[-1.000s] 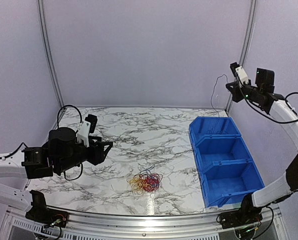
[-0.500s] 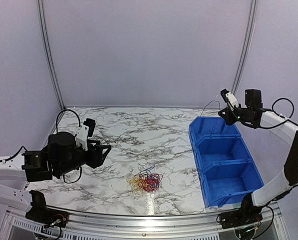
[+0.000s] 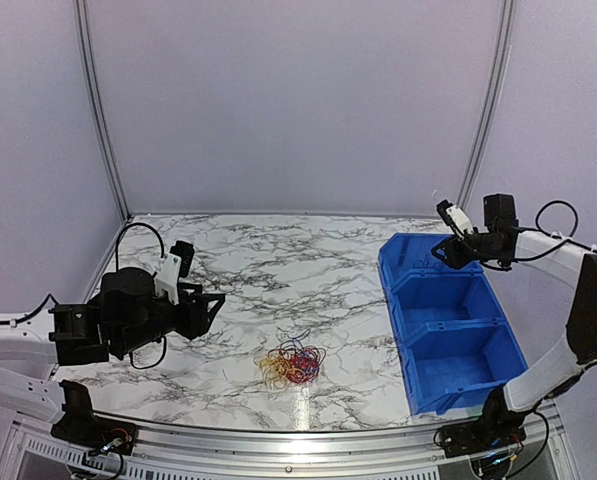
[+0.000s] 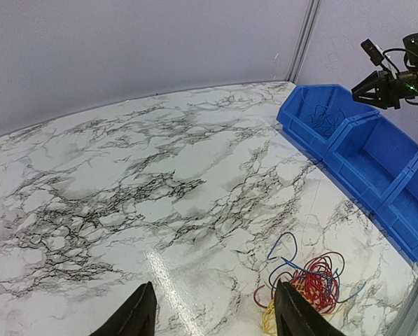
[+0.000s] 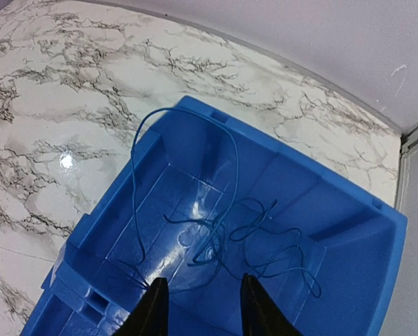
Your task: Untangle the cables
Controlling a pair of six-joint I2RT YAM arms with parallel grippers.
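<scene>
You have a white marble-patterned table (image 3: 278,255) with dark veins, closed in by plain pale lilac walls (image 3: 298,100), with metal posts in the far corners and an aluminium rail along the near edge.

Along the table's right edge sits a blue bin (image 3: 446,279) split into three compartments in a row from far to near. The far compartment (image 5: 349,231) holds thin dark-blue cables (image 5: 223,231), lying in loose loops on its floor, with one long loop rising against the wall nearest the table's middle.

The rest of the cables (image 3: 291,365) lie on the table as a small tangle of yellow, red and blue-purple strands, near the middle of the near edge and well apart from the bin.

Your left gripper (image 3: 216,305) hangs above the table left of that tangle, jaws wide apart with nothing between them. Your right gripper (image 5: 203,308) hangs over the bin's far compartment, jaws partly apart, gripping nothing, with the loose cables below it.
</scene>
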